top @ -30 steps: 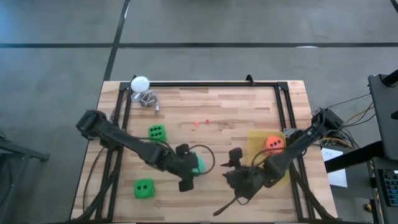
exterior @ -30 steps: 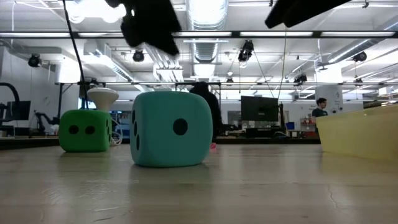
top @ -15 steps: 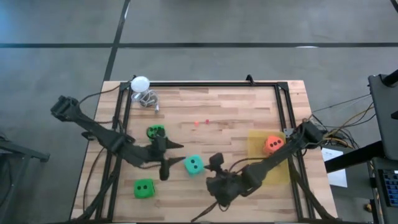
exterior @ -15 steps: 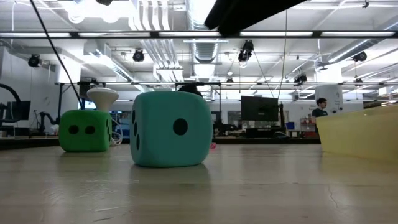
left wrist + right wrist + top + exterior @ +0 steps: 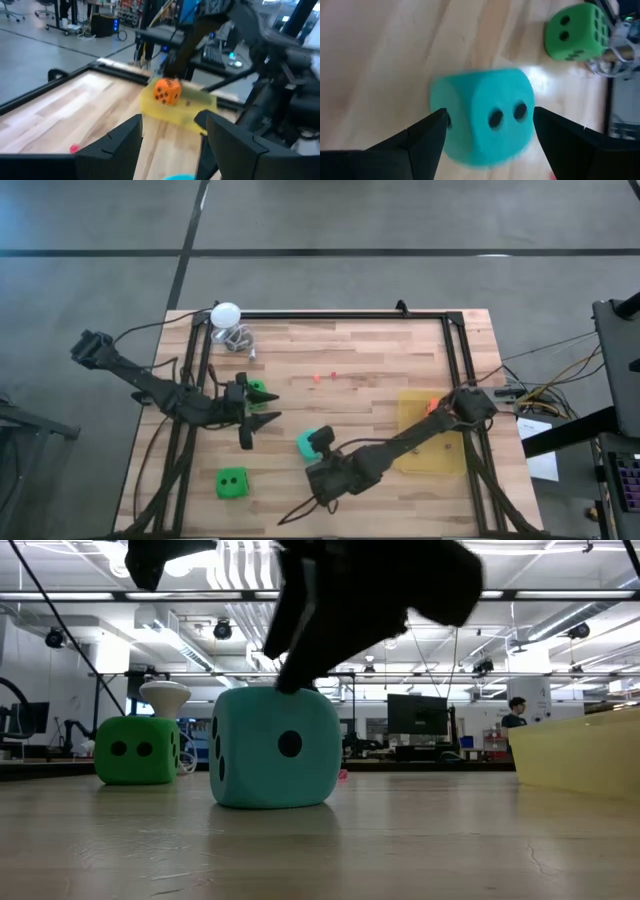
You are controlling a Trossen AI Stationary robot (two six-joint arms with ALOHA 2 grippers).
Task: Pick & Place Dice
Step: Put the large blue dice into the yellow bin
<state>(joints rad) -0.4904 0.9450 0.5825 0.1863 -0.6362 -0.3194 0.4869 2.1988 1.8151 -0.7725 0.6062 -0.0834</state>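
On the wooden counter (image 5: 350, 360), your right end effector (image 5: 487, 145) hovers above the teal die (image 5: 482, 115), spread wide; it looks soft and light, so pinch 2 opposite faces.

Even, bright overhead lighting; ceiling strip lights (image 5: 330, 560) glare white in the low view. Soft shadows lie under the teal die (image 5: 276, 747). Motion blur smears the dark arm (image 5: 370, 600) there; both wrist views are blurred and soft.
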